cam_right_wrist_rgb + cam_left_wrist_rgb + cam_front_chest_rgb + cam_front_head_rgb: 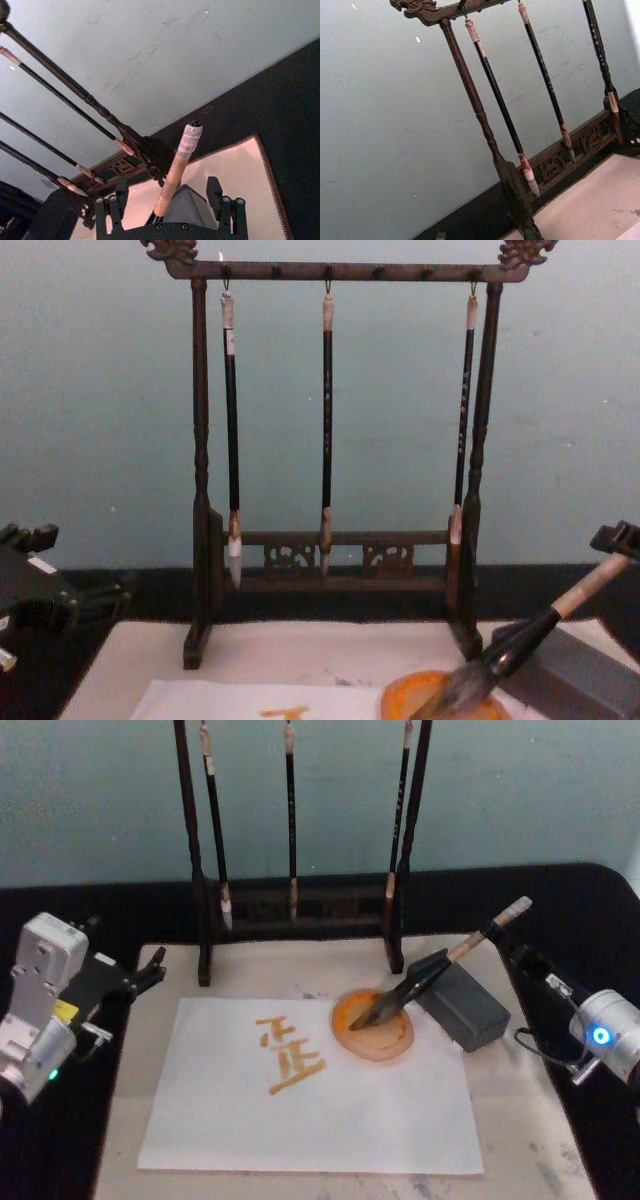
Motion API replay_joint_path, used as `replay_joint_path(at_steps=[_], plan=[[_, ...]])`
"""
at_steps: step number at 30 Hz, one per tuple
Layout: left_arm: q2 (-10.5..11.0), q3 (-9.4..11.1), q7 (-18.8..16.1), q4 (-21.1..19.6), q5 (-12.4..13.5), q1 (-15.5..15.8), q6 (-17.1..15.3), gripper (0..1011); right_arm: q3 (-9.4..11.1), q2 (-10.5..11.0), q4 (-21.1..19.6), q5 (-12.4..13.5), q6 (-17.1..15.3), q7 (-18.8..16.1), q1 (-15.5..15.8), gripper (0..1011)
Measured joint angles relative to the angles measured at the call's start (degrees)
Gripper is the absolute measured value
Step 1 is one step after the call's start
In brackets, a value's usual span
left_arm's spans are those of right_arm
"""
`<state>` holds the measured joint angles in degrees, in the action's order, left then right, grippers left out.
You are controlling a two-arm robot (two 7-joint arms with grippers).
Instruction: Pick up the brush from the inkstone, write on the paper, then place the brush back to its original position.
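Head view, brush (445, 963) tip in orange dish (343, 1020)

The left gripper (150, 972) hangs low on the left, angled forward and inward. The right gripper (167, 189) reaches in from the right, its fingers (117, 200) spread wide.

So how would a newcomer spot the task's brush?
In front of the wooden rack, an orange dish sits at the paper's far right corner. The brush lies with its head in that dish and its shaft on a grey block, handle between the open fingers of the right gripper. Unlike the three thin brushes hanging on the rack, it is fat-headed and lying down.
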<state>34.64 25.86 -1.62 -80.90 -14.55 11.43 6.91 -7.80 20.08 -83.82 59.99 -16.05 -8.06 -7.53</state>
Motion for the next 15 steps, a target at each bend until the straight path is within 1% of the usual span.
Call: replay_joint_path(at_steps=[4,9,15], plan=[[0.0,0.0,0.0,0.0,0.0,0.0,0.0,1010,-0.4,-0.7,1.9,1.6,-0.4,0.4,-1.3,1000],[0.0,0.0,0.0,0.0,0.0,0.0,0.0,1010,-1.0,-1.3,4.6,2.8,-0.4,0.3,-3.3,1000],[0.0,0.0,0.0,0.0,0.0,0.0,0.0,1010,-1.9,-1.6,8.3,4.1,-0.1,-1.0,-5.7,1000]])
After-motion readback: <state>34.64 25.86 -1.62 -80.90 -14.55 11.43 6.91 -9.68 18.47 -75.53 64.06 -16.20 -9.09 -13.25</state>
